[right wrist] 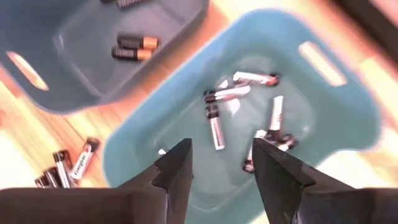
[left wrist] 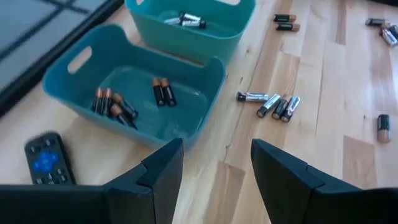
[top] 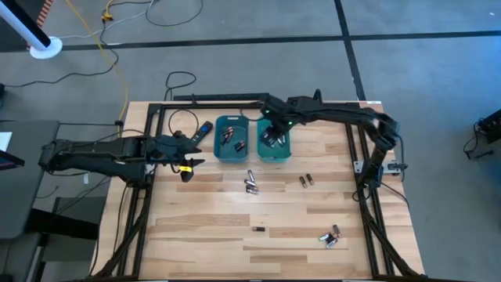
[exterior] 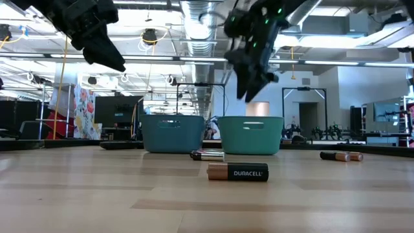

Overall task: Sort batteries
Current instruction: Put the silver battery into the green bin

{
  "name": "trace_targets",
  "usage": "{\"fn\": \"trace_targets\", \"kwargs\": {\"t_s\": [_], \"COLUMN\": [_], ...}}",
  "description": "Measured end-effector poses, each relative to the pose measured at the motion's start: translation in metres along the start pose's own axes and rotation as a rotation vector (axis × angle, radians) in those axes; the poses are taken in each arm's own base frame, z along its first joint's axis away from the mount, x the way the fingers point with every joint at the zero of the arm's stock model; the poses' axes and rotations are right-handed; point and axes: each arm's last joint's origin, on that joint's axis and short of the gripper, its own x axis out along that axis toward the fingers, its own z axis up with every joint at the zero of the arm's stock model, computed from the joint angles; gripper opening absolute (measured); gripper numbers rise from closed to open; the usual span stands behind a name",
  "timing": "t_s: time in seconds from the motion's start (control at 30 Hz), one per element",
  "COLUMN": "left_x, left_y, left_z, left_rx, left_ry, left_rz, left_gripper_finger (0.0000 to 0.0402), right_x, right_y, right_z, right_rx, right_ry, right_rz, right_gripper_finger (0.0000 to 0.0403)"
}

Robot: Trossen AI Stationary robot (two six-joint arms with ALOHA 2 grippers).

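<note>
Two teal bins stand side by side at the table's far middle. The left bin (top: 231, 139) holds dark batteries with copper ends (left wrist: 163, 92). The right bin (top: 274, 141) holds silvery batteries (right wrist: 214, 124). More batteries lie loose on the wood: a silvery cluster (top: 250, 185), a dark pair (top: 306, 180), a single dark one (top: 258, 229) and a mixed group (top: 330, 236). My right gripper (right wrist: 222, 165) hangs open above the right bin, its fingers pointing steeply down with nothing between them. My left gripper (left wrist: 217, 168) waits open in the air, left of the bins, and is empty.
A black remote with a blue button (top: 203, 131) lies just left of the left bin. A black metal frame (top: 235, 100) runs along the table's far edge and down both sides. The near half of the tabletop (top: 203, 235) is mostly bare wood.
</note>
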Motion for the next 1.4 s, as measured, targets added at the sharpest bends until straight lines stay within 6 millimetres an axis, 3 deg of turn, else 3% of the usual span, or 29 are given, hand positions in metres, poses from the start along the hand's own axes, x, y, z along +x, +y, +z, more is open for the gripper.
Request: {"fn": "trace_targets", "kwargs": {"t_s": [0.13,0.27,0.6,0.87,1.07,1.4], "left_x": [0.000,0.000,0.000,0.001,0.022,0.094], "left_y": [0.000,0.000,0.001,-0.005,-0.033,-0.109], "left_z": [0.001,0.001,0.001,0.009,0.027,0.070], "left_rx": [0.014,-0.032,-0.046,-0.158,-0.264,-0.519], "left_ry": [-0.009,-0.012,-0.014,-0.097,-0.090,-0.066], "left_rz": [-0.001,0.004,0.009,0.124,0.152,0.225], "left_gripper_finger": [0.0185,0.0185,0.0185,0.0163,0.0142,0.0138], "right_x": [-0.030,-0.044,-0.055,-0.046,-0.034,-0.023], "right_y": [-0.005,-0.015,-0.039,-0.049,-0.058,-0.064], "right_z": [-0.004,-0.023,-0.116,-0.179,-0.211,-0.247], "right_rx": [0.035,0.118,0.385,0.430,0.344,0.076], "right_ry": [-0.085,-0.117,-0.121,-0.083,-0.038,0.007], "right_rz": [-0.024,-0.073,-0.130,-0.117,-0.134,-0.051], "right_gripper_finger": [0.0171,0.0166,0.0166,0.0165,0.0165,0.0166]}}
